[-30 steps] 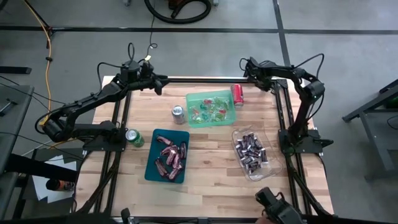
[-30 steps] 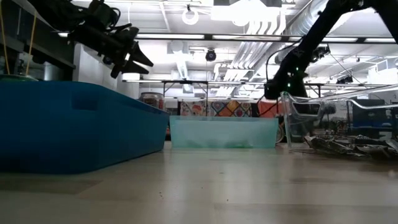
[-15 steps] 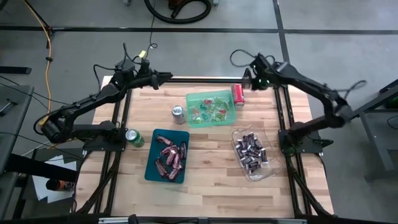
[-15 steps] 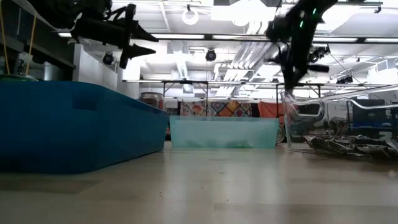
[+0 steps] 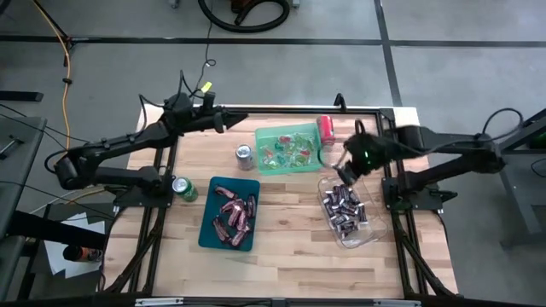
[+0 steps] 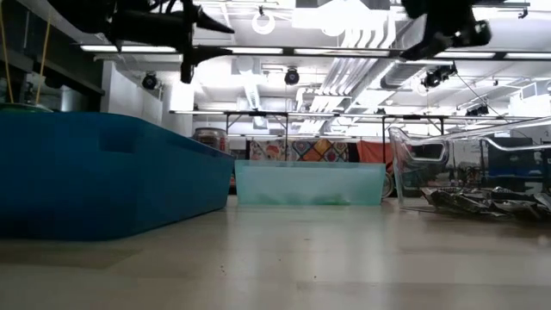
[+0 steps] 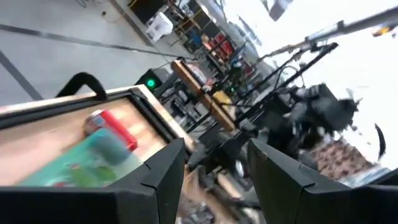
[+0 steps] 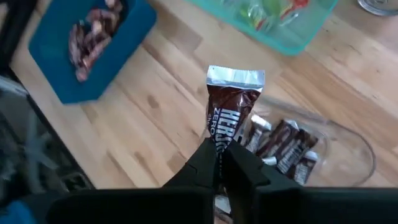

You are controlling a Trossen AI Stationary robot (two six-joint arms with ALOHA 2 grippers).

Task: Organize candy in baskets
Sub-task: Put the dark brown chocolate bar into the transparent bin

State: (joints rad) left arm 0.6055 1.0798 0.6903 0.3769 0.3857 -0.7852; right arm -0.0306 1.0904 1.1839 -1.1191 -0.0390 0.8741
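Note:
My right gripper (image 5: 345, 170) hovers over the far end of the clear basket (image 5: 368, 228), shut on a dark brown mini bar (image 8: 231, 106). Several brown bars (image 5: 343, 207) lie in that basket. The dark teal basket (image 5: 207, 232) holds pinkish-red bars (image 5: 235, 213). The light green basket (image 5: 317, 159) holds green and red pieces (image 5: 288, 147). My left gripper (image 5: 235, 119) hangs open above the table's far edge, left of the green basket, pointing level toward the right, with nothing between its fingers (image 7: 163, 177). My right gripper pinches one end of the brown bar (image 8: 221, 138) between its two fingers. The fingers slant downward from the table's right side and lie along the bar. The bar sticks out past the fingertips, its silver crimped end (image 8: 236, 77) foremost, lifted clear above the clear basket.
A red can (image 5: 326, 128) lies right of the green basket's far corner. A silver can (image 5: 245, 154) stands left of that basket, and a green can (image 5: 183, 188) left of the teal basket. Bare wood (image 5: 290, 247) lies between the teal and clear baskets.
My right gripper has swung from the table's far right corner toward the near side, rising, and now tips down over the clear basket. My left gripper has shifted right along the far edge, risen a little and rolled.

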